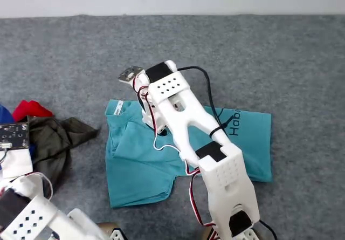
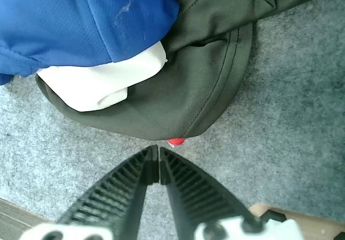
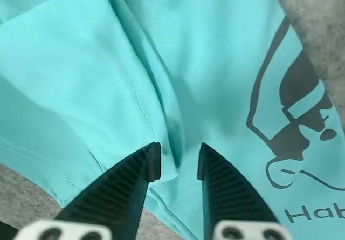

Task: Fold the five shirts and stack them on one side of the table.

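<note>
At the left edge of the table (image 1: 269,51) lies an unfolded heap: the red shirt (image 1: 31,109), the blue shirt (image 2: 81,19), the white shirt (image 2: 102,81) and the olive shirt (image 2: 205,89), bunched together. My left gripper (image 2: 158,149) hangs just beside the olive hem, clenched on nothing, its fingertips meeting over bare table. Toward the middle the teal shirt (image 1: 135,159) lies spread, with the part nearer the heap rumpled and folded over. My right gripper (image 3: 178,153) sits low over it, released, straddling a raised crease near the dark print.
</note>
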Controlling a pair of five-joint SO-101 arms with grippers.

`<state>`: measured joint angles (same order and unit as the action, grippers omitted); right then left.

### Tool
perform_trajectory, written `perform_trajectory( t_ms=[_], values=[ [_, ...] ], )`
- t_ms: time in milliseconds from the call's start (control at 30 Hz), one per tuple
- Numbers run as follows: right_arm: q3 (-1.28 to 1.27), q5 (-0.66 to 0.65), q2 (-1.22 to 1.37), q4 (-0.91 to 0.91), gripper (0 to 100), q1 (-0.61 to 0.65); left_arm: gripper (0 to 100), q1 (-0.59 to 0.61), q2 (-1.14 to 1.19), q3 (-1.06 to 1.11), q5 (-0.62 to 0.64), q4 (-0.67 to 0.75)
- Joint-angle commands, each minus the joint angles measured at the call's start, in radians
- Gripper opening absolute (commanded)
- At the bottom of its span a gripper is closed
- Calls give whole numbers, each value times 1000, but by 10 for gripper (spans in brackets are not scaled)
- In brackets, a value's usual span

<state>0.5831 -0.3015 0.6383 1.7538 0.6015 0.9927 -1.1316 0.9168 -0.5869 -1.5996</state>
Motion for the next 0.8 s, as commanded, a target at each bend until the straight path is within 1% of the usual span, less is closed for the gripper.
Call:
perform_trajectory(
  t_ms=[0,100,267,400,500,633,767],
  values=[
    [38,-8,-113,39,133,18,15,-6,-8,-4,-3,2],
    [43,-9,-140,18,133,73,15,-6,-8,7,-3,3],
    [43,-11,-125,-96,132,170,15,-28,-8,7,-3,5],
    [43,-11,-76,-168,132,206,15,-48,-8,4,-3,5],
    [43,-11,-15,-197,132,197,15,-43,-8,1,-3,5],
    [43,-11,61,-197,132,127,15,-40,-8,-2,-3,5],
    [43,-11,62,-191,132,65,15,-38,-8,-42,-3,-2]
  ],
)
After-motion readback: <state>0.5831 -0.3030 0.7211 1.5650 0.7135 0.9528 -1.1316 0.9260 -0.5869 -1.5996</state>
